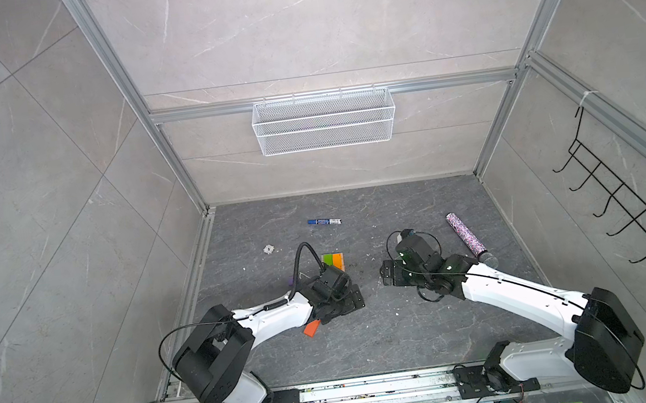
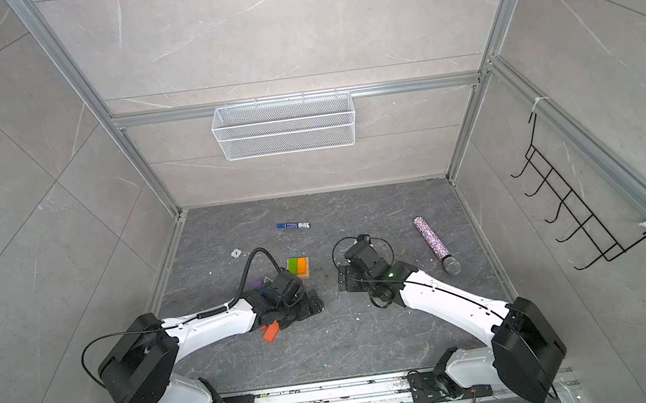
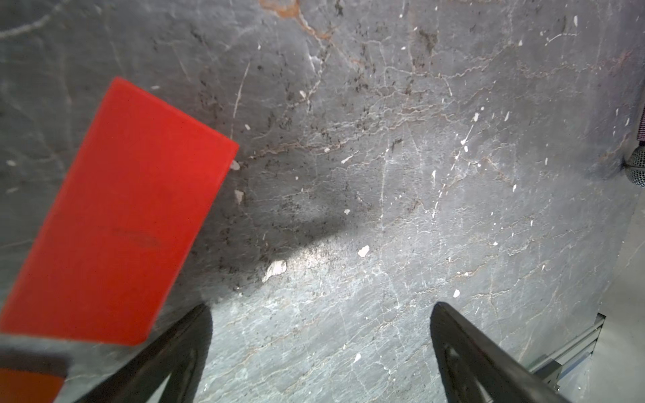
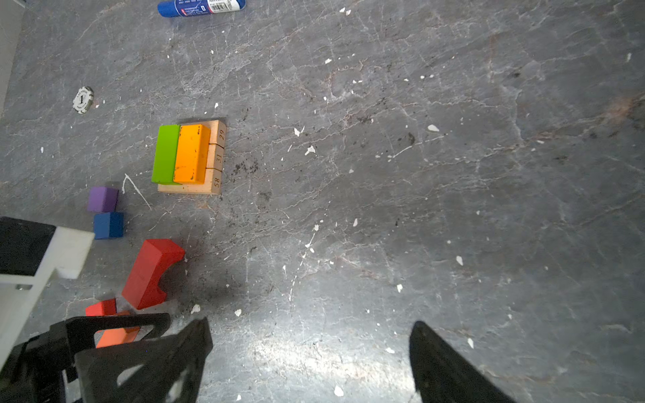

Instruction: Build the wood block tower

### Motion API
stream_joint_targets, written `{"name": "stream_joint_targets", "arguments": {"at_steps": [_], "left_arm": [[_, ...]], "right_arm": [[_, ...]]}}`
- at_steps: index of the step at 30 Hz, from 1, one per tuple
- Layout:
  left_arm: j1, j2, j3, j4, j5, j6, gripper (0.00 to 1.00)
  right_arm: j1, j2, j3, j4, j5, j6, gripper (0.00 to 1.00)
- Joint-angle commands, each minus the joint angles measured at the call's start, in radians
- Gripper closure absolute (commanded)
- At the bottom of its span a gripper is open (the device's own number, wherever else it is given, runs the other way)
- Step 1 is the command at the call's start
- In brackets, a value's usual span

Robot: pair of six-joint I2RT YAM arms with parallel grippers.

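Note:
The tower [image 4: 190, 157] is a green block [image 4: 165, 153] and an orange block [image 4: 191, 153] side by side on three tan blocks [image 4: 217, 157]; it shows in both top views [image 1: 333, 260] [image 2: 298, 266]. Loose nearby lie a purple cube [image 4: 102, 199], a blue cube [image 4: 109, 225], a red arched block [image 4: 150, 275] and a small red cube [image 4: 102, 307]. An orange-red oblong [image 3: 115, 216] [image 1: 312, 328] lies just outside my left gripper's [image 3: 321, 314] [image 1: 352, 301] open jaws. My right gripper [image 4: 310, 328] [image 1: 385, 275] hangs open over bare floor, right of the tower.
A blue marker pen [image 1: 324, 221] lies behind the tower and a poker chip [image 4: 83, 100] to its left. The glittery microphone [image 1: 469, 239] lies behind my right arm. A white wire basket [image 1: 324, 121] hangs on the back wall, black hooks [image 1: 623, 207] on the right wall.

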Motion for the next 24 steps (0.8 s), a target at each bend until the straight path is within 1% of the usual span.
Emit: {"name": "stream_joint_targets", "arguments": {"at_steps": [1,12,24], "left_arm": [[-0.004,0.008,0.041,-0.022,-0.039,-0.02,0.0],[0.008,0.005,0.047,-0.06,-0.084,-0.013,0.0],[0.035,-0.006,0.04,-0.057,-0.093,-0.017,0.0]], "right_arm": [[-0.005,-0.016,-0.014,-0.024,0.018,0.013,0.12],[-0.006,-0.006,-0.012,-0.022,0.011,0.013,0.12],[-0.006,-0.012,-0.004,-0.034,0.009,0.004,0.12]]}}
